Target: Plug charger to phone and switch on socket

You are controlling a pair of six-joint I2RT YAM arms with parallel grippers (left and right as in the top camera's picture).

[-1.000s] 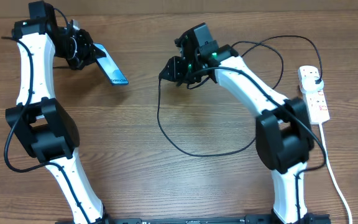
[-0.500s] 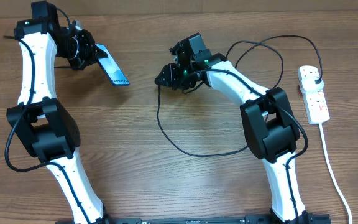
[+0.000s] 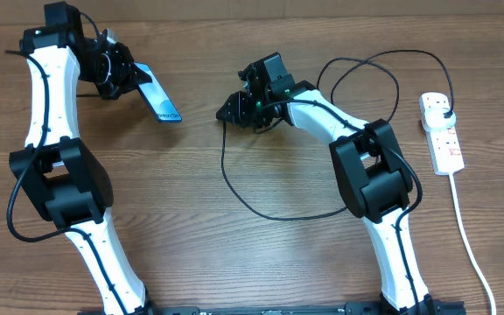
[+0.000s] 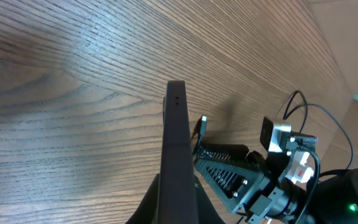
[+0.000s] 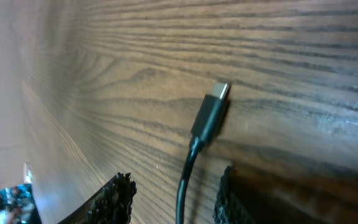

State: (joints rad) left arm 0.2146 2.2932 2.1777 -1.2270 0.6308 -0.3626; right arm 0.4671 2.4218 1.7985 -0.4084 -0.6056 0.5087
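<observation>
My left gripper (image 3: 122,77) is shut on the phone (image 3: 158,98) and holds it tilted above the table's far left. In the left wrist view the phone's black edge (image 4: 176,137) stands up from that gripper (image 4: 176,190). The charger's thin black cable (image 3: 234,188) loops over the middle of the table to its plug (image 3: 445,107) in the white socket (image 3: 444,144). My right gripper (image 3: 227,110) is tilted down, pointing left at the phone. Its fingers (image 5: 122,194) stand apart either side of the cable, with gaps. The connector tip (image 5: 211,115) juts ahead of the right gripper (image 5: 174,198), close to the wood.
The socket's thick white cord (image 3: 471,249) runs down the right side to the front edge. The cable's loop (image 3: 357,74) lies behind my right arm. Bare wood lies between phone and connector.
My right gripper has shifted a little left toward the phone, and the right arm's elbow has swung left. The left arm and phone have stayed put.
</observation>
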